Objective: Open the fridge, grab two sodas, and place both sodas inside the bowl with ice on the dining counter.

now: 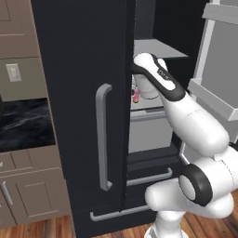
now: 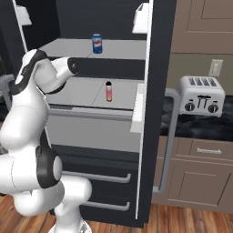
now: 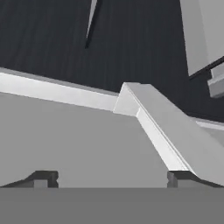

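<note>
fridge (image 2: pixel 154 91) door open so I can reach in | gripper (image 3: pixel 111 177) wide apart, holding nothing | pink bottle (image 2: pixel 108 91) waits on shelf (image 2: pixel 86 93)

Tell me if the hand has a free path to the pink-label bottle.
Probably yes: the fridge door is open, the bottle stands alone on its shelf, and the open hand is empty.

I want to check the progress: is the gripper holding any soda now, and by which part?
Nothing is held. The gripper is open, with only a grey fridge shelf between its tips.
</note>
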